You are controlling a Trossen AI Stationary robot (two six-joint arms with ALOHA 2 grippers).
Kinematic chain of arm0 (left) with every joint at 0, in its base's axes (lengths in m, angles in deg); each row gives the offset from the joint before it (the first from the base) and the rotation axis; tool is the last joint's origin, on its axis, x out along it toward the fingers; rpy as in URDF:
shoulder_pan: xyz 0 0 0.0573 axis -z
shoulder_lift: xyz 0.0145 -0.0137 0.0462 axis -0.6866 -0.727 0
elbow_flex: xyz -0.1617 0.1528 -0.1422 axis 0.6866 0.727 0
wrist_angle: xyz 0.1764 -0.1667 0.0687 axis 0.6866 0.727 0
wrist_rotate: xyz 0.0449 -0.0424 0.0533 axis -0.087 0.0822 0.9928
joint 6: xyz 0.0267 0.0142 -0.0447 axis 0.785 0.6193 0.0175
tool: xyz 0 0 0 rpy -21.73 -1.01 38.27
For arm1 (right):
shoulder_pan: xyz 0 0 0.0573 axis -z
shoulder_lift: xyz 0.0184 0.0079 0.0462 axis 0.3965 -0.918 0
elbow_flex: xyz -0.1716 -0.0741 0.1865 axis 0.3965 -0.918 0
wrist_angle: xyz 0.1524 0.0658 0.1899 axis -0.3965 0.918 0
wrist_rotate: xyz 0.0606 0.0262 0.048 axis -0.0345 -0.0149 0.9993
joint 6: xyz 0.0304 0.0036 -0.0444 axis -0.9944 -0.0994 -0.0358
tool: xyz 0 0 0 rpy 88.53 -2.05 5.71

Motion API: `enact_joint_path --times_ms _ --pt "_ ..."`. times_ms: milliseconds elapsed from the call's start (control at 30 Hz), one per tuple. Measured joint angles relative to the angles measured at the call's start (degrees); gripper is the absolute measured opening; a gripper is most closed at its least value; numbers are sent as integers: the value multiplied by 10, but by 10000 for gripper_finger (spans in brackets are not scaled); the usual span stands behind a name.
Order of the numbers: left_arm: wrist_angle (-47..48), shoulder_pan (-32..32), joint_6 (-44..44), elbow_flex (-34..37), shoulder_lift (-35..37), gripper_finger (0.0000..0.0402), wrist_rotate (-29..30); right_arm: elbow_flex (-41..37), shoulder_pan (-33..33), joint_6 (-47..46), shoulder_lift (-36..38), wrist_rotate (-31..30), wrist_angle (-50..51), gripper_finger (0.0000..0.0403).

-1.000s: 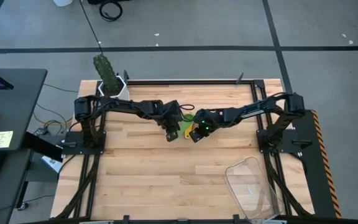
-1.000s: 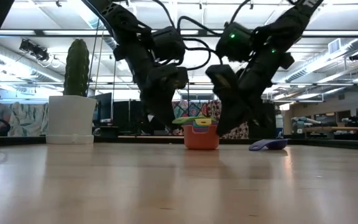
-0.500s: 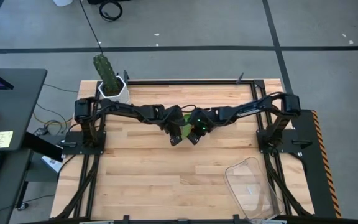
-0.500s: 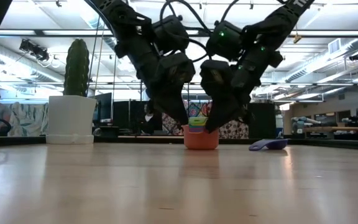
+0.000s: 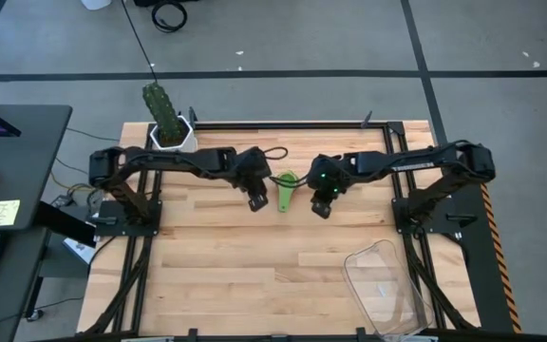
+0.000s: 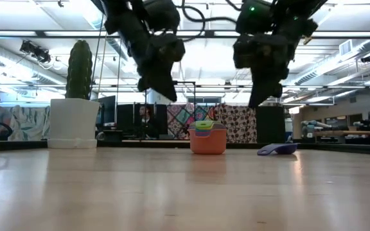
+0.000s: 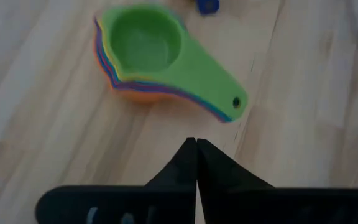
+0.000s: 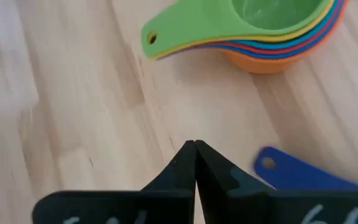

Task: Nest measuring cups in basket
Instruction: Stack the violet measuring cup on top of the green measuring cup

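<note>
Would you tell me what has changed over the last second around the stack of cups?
Both grippers rose from the nested stack: left gripper about straight up, right gripper also rightward, both shut and empty. The stack's green top cup turned into line with the others; the loose blue cup and basket stayed put.

Both grippers (image 5: 257, 203) (image 5: 320, 208) lifted, the right one also moving rightward.

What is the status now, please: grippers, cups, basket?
Left gripper shut, empty, above table. Right gripper the same. Nested cup stack on table between them; one blue cup loose. Basket apart, near corner.
</note>
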Motion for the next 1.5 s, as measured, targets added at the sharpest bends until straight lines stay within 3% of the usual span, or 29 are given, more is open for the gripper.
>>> enact_joint_path --times_ms 200,400,533,667,1233,1367,1500 --pt "-1 -14 2 0 36 13 0 0 14 107 13 -21 66 49" --pt "2 -21 2 0 48 14 0 -1 35 193 -6 -101 160 110" --pt "4 -20 2 0 48 14 0 -1 49 277 -19 -153 159 141" --pt "7 -20 2 0 48 15 -1 -1 69 336 -40 -163 166 148" --pt "9 -20 13 0 48 15 -1 0 129 374 -154 -148 148 140" --pt "9 -20 13 0 48 15 -1 1 133 386 -168 -146 143 99" --pt "9 -20 13 0 48 15 0 2 134 398 -164 -159 122 22"
